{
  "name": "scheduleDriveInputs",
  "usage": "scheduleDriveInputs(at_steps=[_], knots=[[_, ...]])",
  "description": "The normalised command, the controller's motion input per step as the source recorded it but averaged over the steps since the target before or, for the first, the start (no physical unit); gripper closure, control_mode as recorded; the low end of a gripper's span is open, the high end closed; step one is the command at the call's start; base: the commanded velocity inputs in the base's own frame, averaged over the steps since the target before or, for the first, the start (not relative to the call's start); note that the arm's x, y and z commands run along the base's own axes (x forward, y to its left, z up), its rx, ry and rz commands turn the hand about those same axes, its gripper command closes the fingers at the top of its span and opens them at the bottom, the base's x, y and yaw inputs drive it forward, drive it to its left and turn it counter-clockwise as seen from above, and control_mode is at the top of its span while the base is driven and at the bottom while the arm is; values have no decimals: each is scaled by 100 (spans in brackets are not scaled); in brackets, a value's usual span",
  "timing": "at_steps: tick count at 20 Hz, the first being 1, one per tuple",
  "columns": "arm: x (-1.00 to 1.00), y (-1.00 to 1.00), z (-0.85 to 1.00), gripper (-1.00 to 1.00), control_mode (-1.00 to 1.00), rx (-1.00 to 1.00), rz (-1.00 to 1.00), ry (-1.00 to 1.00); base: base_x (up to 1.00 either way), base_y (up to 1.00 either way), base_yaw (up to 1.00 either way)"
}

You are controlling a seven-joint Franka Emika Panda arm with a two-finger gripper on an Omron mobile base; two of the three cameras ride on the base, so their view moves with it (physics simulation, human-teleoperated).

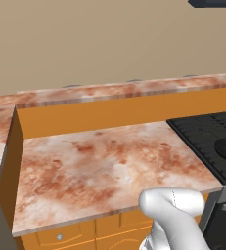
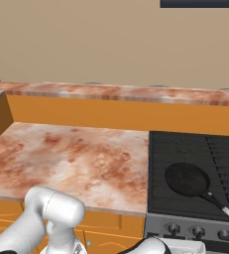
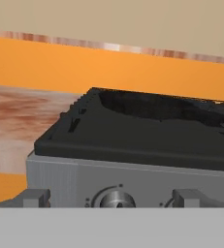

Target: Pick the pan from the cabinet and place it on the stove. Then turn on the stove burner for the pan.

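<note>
The end effector (image 3: 111, 201) stands released, empty, level with the stove's front, a round silver knob (image 3: 114, 199) between its fingertips. The pan (image 2: 188, 179) already rests on the stove (image 2: 195, 158). Ease straight in, centre on that knob, clench, then twist gently.

A kitchen: black stove (image 2: 195, 168) set into a reddish marbled countertop (image 2: 71, 154) above orange-brown drawer units (image 1: 75, 234).
</note>
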Motion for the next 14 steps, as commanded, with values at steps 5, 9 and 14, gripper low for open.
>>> scheduleDriveInputs(at_steps=[5,9,14], knots=[[8,0,-10,-100,-100,2,0,0,0,0,0],[12,-1,-4,-100,-100,1,0,0,0,0,0],[11,-3,-2,-100,-100,1,0,0,0,0,0]])
